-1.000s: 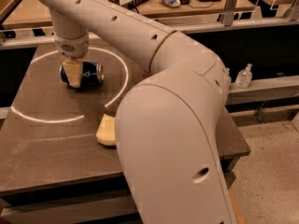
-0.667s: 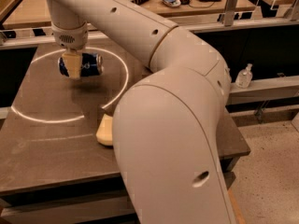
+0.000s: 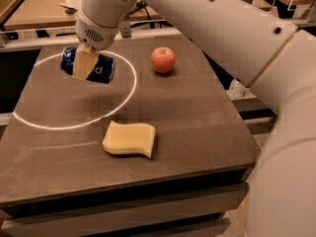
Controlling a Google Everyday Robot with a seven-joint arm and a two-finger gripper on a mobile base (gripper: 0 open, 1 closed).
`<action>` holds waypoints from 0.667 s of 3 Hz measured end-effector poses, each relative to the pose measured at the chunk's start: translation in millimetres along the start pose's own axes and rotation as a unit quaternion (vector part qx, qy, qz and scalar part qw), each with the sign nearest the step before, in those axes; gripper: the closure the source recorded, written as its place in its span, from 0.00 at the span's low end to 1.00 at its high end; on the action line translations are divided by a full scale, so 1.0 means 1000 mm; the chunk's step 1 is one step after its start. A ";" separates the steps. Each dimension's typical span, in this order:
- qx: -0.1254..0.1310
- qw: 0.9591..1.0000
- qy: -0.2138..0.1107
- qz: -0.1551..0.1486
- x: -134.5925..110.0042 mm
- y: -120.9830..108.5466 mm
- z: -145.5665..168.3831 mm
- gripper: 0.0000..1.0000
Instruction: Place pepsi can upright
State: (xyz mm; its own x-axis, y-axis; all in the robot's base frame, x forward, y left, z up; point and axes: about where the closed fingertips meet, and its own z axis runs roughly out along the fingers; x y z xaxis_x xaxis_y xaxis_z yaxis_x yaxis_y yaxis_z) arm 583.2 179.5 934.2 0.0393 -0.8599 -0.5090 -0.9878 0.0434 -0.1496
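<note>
The pepsi can (image 3: 104,69) is dark blue with white lettering and lies on its side. It is held a little above the dark table (image 3: 197,127), over the far left part. My gripper (image 3: 83,71) comes down from above and is shut on the can across its middle. One tan finger (image 3: 84,62) covers the front of the can, and the other is hidden behind it. The can's left end (image 3: 66,60) sticks out past the finger.
A red apple (image 3: 163,59) stands at the back right of the table. A yellow sponge (image 3: 129,139) lies near the front middle. A white ring of light (image 3: 129,90) marks the table's left half. My big white arm (image 3: 276,83) fills the right side. Wooden tables stand behind.
The can, which lay on the table under the gripper, is now raised off the surface in the gripper. The arm has shifted, and the apple has come into view.
</note>
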 end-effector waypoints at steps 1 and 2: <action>-0.004 0.994 -0.110 0.014 0.019 0.030 -0.010 1.00; 0.024 0.975 -0.214 0.053 0.034 0.016 -0.029 1.00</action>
State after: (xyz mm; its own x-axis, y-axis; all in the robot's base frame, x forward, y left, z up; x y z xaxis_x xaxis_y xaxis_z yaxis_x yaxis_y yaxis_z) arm 564.5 136.3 938.6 0.0062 -0.5579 -0.8299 -0.9820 0.1531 -0.1103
